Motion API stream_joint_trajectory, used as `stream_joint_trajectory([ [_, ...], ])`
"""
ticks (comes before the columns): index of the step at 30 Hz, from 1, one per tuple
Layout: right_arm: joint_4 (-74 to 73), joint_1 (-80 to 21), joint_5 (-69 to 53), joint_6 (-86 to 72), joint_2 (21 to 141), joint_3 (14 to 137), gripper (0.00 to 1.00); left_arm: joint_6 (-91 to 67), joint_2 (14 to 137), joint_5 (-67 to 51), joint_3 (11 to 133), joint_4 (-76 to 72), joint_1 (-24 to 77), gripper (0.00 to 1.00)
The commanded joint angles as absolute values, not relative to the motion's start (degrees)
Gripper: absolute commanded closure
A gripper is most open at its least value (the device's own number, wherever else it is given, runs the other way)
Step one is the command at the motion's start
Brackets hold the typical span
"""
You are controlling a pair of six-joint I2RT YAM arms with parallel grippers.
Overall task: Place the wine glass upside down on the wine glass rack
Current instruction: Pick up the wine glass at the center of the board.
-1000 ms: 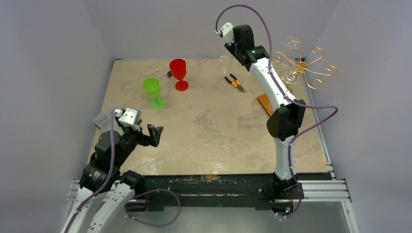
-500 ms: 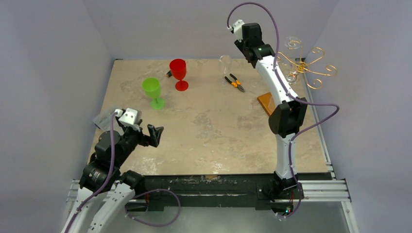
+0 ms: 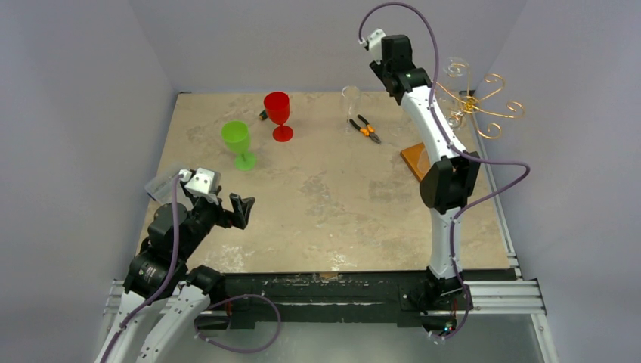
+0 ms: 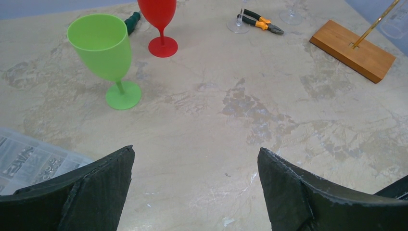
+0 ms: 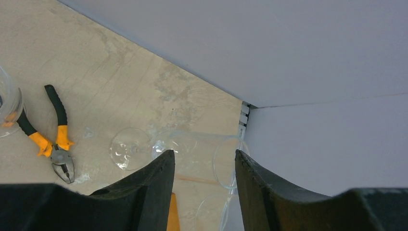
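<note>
Two wine glasses (image 3: 453, 119) on the gold rack (image 3: 470, 103) (right tool (image 5: 204, 159) nearby)

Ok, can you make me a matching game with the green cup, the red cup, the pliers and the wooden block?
Things:
1. green cup
2. red cup
3. pliers
4. wooden block

Clues:
A. lies flat, with orange and black handles
B. stands upright, nearest the left gripper
C. has a gold wire stem stuck in it
D. stands upright, farther back than the other coloured cup

Pairs: 1-B, 2-D, 3-A, 4-C
</note>
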State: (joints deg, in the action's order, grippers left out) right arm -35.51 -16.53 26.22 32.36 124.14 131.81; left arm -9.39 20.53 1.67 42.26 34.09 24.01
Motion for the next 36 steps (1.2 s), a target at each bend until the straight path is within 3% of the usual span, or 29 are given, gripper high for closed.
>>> stream_joint_trajectory([
  [1, -34.0, -15.8, 27.3, 31.6, 124.3, 134.2, 0.53, -8.4, 21.0, 0.9, 42.4, 33.1, 23.5, 0.05],
  [21, -36.4, -14.2, 25.8, 30.3, 126.2, 133.9, 0.55, -8.3, 21.1, 0.8, 42.4, 33.0, 23.3, 0.05],
  [36, -38.7, -14.2, 23.2, 29.1, 125.5, 133.9, 0.67, -8.3, 21.2, 0.8, 42.4, 33.0, 23.2, 0.05],
])
